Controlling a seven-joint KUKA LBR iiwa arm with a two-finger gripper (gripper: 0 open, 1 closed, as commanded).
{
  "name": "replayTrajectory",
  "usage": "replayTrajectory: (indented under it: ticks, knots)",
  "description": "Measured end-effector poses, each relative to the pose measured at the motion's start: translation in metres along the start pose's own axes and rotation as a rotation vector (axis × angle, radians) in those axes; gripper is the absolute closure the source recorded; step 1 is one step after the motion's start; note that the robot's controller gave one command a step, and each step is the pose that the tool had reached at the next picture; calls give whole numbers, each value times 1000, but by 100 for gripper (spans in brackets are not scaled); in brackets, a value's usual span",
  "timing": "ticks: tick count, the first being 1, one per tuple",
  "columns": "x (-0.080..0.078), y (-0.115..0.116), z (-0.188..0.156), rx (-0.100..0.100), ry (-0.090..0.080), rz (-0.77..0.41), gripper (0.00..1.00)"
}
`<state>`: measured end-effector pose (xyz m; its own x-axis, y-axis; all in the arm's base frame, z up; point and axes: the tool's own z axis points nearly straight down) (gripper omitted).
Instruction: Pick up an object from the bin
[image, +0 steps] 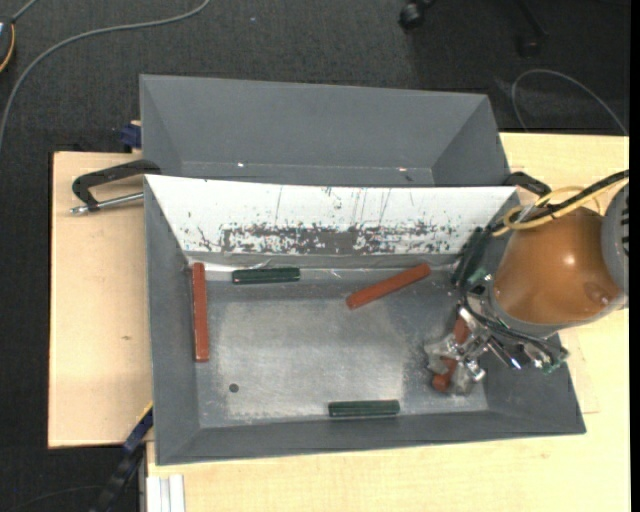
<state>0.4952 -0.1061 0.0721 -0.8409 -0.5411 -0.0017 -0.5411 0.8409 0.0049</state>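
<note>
Pincer (458, 362) low in the right front corner of the bin (300, 350), close to the right wall, wrist's orange cover (550, 275) above it. Cannot tell whether the pincer stands wide or narrow: the metal there is a tangle from this angle.

Nearest thing: a red bar running between or behind the pincer's fingers, showing on both sides of them, on the floor by the front wall. Whether it is gripped or merely behind the fingers, I cannot say.

Others lie well apart:
- tilted red bar (388, 286) near the back wall, right of centre
- dark green bar (266, 276) along the back wall, further left
- long red bar (200, 312) lying along the left wall
- second dark green bar (363, 408) along the front wall, near the middle

Step in hand, as I judge it: the grasp itself, down at that red bar, not yet lifted.

Next move calls for a firm close on that piece, then a straight rise. The corner is tight, so I should go up before going sideways, or the piece may catch the wall and slip
</note>
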Motion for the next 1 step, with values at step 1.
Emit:
replayTrajectory:
  ticks: [1]
  knots:
    - [-4, -11, -163, 14, -6, -279, 100]
